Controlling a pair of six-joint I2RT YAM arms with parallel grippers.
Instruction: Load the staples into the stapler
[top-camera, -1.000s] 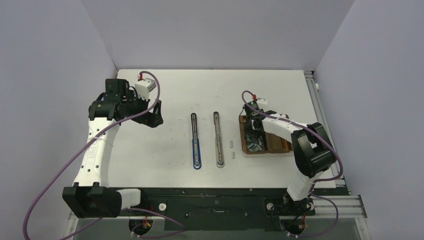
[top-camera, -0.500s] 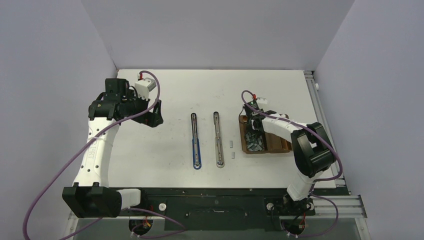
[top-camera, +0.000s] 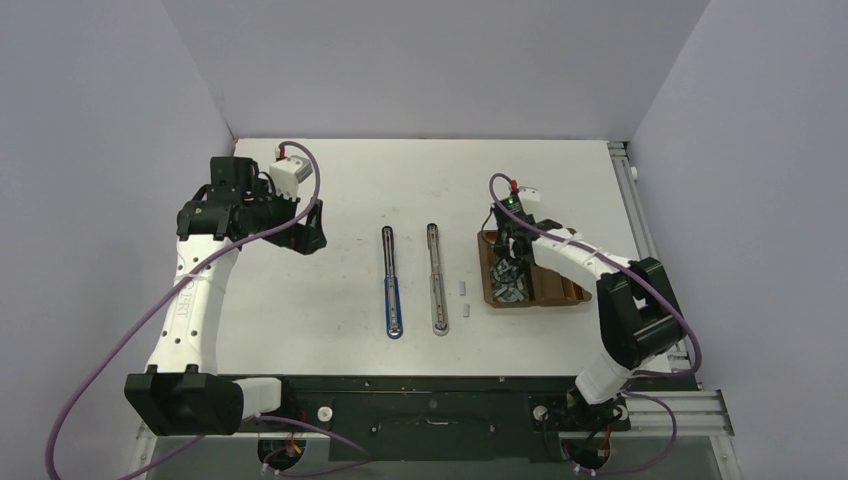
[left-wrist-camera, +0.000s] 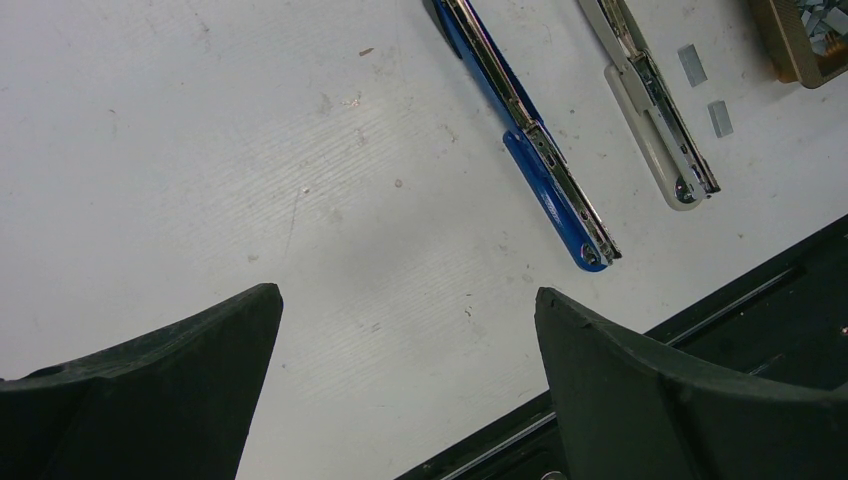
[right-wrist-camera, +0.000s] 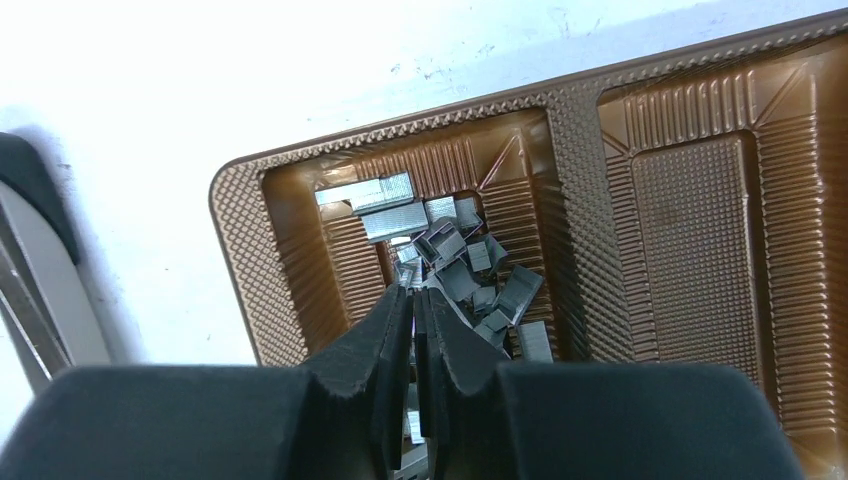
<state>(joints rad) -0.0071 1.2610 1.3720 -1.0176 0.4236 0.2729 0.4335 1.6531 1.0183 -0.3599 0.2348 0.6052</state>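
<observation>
Plainly the right gripper (right-wrist-camera: 412, 300) has its jaws pressed together at lower centre of its wrist view, tips among the staples (right-wrist-camera: 470, 270) heaped in the left compartment of the brown tray (right-wrist-camera: 590, 180); whether a strip is pinched I cannot tell; a lift could come up empty, or a thin strip could twist free; the left gripper (left-wrist-camera: 405, 330) hangs with jaws wide apart.

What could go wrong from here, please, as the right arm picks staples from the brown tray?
1. The right gripper is shut among the staples, yet no strip shows between its tips: it may lift away empty.
2. The strips lie jumbled and tilted in the tray, so one could be pinched crooked and miss the narrow channel of an open stapler.
</observation>
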